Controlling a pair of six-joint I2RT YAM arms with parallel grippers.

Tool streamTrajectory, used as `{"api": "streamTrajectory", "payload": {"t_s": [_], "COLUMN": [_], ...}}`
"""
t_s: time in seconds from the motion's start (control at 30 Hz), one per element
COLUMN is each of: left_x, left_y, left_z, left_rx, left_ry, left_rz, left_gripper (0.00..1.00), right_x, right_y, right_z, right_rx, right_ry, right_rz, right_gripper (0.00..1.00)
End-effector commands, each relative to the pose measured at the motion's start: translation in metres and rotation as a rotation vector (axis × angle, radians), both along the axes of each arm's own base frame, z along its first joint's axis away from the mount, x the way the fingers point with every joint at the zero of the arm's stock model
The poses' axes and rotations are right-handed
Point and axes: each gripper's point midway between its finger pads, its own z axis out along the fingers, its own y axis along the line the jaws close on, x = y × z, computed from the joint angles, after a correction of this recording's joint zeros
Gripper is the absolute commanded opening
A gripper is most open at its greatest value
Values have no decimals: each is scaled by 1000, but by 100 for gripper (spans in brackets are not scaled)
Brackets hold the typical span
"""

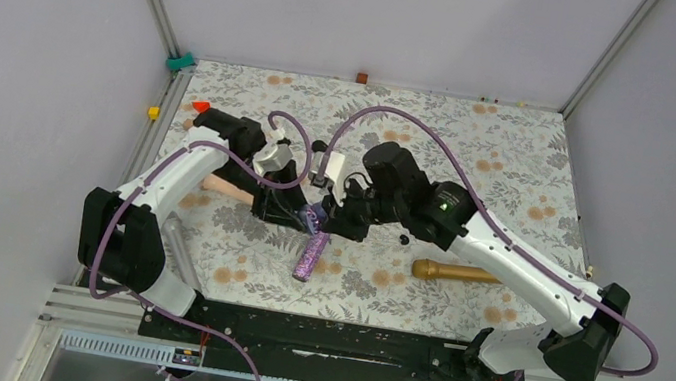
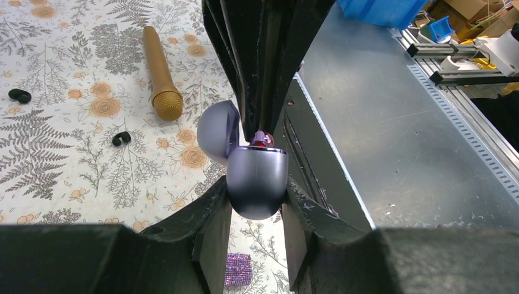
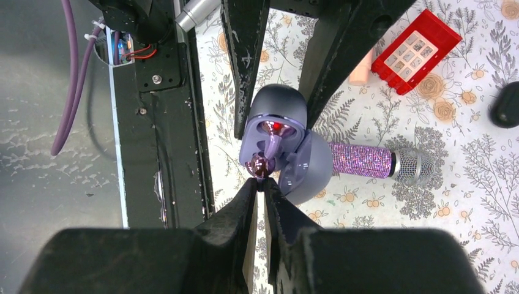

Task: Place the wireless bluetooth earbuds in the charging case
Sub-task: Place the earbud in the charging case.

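Above the floral tabletop, the left claw clamps the open purple charging case by its body. The right claw, nearly closed, pinches a purple earbud, its stem reaching into the case. A small black bud lies near a gold microphone, with a second black bud farther off.

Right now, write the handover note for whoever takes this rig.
Left tool: shut on the lavender egg-shaped charging case, lid open.
Right tool: shut on a purple stemmed earbud, its stem in the case's slot.
Done: case open, one earbud partly in.
Left: seat it, release; the other earbud's place is unclear. Two small black bud-like pieces lie on the floral cloth.
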Motion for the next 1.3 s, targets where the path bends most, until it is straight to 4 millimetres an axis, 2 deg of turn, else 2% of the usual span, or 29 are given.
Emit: {"api": "streamTrajectory", "payload": {"t_s": [0.0, 0.13, 0.37, 0.53, 0.83, 1.27], "left_x": [2, 7, 17, 19, 20, 18], "left_y": [-3, 5, 20, 19, 18, 16], "left_z": [38, 36, 39, 31, 32, 32], "left_rx": [-167, -168, -174, -168, -166, -166], "left_ry": [28, 28, 13, 32, 36, 39], "left_rz": [62, 103, 178, 181, 176, 166], "left_gripper": [0, 0, 0, 0, 0, 0], "right_x": [-4, -1, 4, 4, 2, 1], "right_y": [8, 15, 19, 16, 8, 12], "right_z": [3, 8, 1, 3, 10, 9], "right_rx": [-30, -43, -61, -57, -39, -38], "right_ry": [38, 51, 49, 38, 7, 13], "right_rz": [20, 27, 26, 24, 15, 17], "right_gripper": [14, 14, 14, 14, 15, 21]}}
